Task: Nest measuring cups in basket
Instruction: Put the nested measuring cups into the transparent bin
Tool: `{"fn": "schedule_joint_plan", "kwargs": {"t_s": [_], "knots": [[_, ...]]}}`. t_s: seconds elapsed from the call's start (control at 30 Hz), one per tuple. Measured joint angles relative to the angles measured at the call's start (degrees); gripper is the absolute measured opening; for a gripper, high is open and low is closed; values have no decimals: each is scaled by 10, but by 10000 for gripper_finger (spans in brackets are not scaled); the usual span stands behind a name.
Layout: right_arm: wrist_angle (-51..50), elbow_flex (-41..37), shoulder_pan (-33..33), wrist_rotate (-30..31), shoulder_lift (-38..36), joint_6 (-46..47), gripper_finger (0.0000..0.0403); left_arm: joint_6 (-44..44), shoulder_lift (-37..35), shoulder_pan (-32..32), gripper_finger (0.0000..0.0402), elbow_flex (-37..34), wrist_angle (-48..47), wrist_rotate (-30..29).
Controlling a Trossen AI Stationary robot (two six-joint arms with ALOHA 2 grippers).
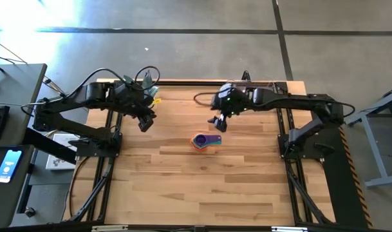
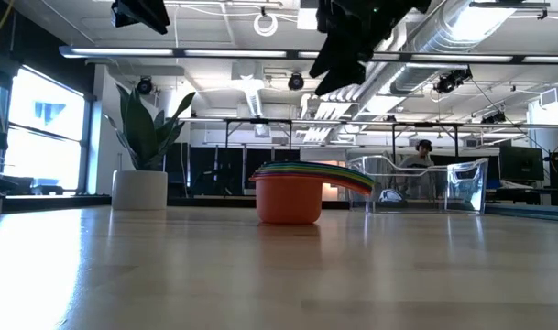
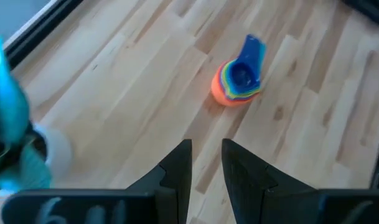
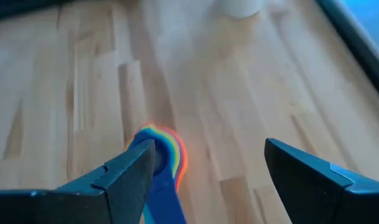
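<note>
One nested stack of measuring cups (image 1: 204, 141) sits on the bare wooden table (image 1: 202, 187), near the middle and a little toward the far side, outside the basket. From above, the purple cup is on top with its handle pointing toward the right arm's side; the low view shows the orange cup (image 2: 289, 199) as the outer shell at the bottom, with coloured rims layered above it and the handles fanning out to one side. The clear basket (image 2: 430, 183) stands on the table behind the stack in the low view, apart from it, with nothing visible inside it; in the high view it lies at the far edge, mostly under the right arm. Right gripper (image 1: 217, 124) hangs above the table just beyond the stack on the far side, fingers spread wide and holding nothing; its wrist view looks down between the two parted fingers at the stack (image 4: 159, 163) on the wood. Left gripper (image 1: 145, 122) hovers well apart from the cups on the left side of the table, near the white plant pot (image 2: 139, 190); its fingers (image 3: 177, 171) are drawn close together with a narrow gap between them, nothing pinched. The left wrist view shows the stack (image 3: 238, 78) well ahead of the fingers.
</note>
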Motion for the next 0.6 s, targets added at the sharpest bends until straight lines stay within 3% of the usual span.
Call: {"fn": "schedule_joint_plan", "kwargs": {"t_s": [0.27,0.6], "knots": [[-2,0,33,-14,49,-65,296,-14,-9,0,76,0,-33,-30],[-8,0,55,-6,113,-76,296,-25,-8,0,76,0,-32,-38]]}}
